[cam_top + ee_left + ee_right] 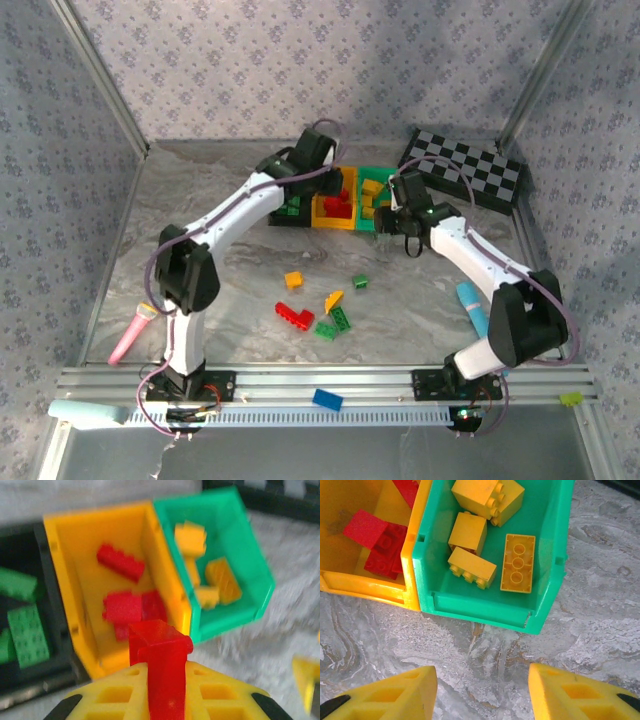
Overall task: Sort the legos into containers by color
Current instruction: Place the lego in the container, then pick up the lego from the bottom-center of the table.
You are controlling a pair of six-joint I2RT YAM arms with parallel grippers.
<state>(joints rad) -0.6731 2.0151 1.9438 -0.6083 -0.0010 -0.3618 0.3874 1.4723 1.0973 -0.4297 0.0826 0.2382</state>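
A grey marbled desk (230,290) sits between walls (250,60) of floral-patterned paper, edged by aluminium rails (330,380). The left pincer (165,690) is clenched on a red lego (160,645) above the yellow bin (65,535), which holds red ones. The right pincer (482,690) hangs released over bare desk just before the green bin (555,555). Loose legos (294,315) lie mid-desk.

Several legos (518,563) in adjacent containers (480,608)
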